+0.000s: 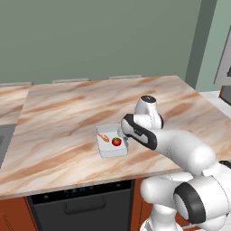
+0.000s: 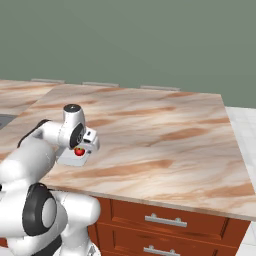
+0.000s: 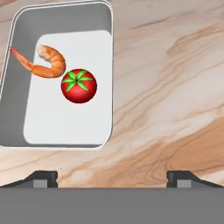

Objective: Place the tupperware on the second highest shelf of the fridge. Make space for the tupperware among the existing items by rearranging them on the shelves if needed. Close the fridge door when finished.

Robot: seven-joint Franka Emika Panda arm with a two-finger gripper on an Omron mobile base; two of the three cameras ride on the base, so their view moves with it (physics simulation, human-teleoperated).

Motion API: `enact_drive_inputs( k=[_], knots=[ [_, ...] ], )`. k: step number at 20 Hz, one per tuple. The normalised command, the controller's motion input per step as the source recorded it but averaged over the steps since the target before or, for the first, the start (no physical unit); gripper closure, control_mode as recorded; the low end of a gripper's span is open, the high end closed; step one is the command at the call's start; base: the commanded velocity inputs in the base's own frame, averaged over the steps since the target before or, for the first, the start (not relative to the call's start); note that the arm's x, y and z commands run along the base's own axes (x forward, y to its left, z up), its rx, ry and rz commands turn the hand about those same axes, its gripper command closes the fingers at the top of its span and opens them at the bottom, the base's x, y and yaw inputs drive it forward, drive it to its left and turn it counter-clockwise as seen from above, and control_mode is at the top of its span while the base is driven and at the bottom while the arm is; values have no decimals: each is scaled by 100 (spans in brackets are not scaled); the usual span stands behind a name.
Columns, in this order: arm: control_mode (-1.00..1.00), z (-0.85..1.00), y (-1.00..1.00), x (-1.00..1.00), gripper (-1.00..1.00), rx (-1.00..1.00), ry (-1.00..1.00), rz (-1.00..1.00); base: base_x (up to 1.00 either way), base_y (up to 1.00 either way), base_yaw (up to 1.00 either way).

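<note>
The tupperware (image 1: 109, 152) is a shallow pale tray lying flat on the marble counter (image 1: 67, 113), close to its front edge. Inside it sit a red tomato (image 1: 117, 141) and a curled orange piece (image 1: 103, 137). My gripper (image 1: 123, 131) hangs just above the tray's right side, pointing down. In the hand view the tupperware (image 3: 65, 124) sits upper left with the tomato (image 3: 79, 85) and the orange piece (image 3: 48, 65), and my gripper (image 3: 112, 178) is open, its tips wide apart over bare counter just below the tray's bottom edge. From the right, the tupperware (image 2: 73, 160) peeks out under the hand (image 2: 90, 141). The fridge is out of view.
The counter's front edge runs just below the tray, with a dark dishwasher front (image 1: 81, 203) and wooden drawers (image 2: 165, 220) underneath. A sink edge (image 1: 3, 135) shows at far left. A grey appliance frame (image 1: 223, 67) stands at the right edge, beyond pale floor (image 2: 240, 120).
</note>
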Motion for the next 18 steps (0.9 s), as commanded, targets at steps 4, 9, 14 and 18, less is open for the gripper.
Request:
enact_drive_inputs(
  k=[4,9,14,18],
  knots=[
    [-100,-22,0,25,-100,0,0,0,0,0,0],
    [-100,-36,0,11,-100,0,0,0,0,0,0],
    [-100,-38,0,10,-100,0,0,0,0,0,0],
    [-100,-31,0,9,-100,0,0,0,0,0,0]
  ],
)
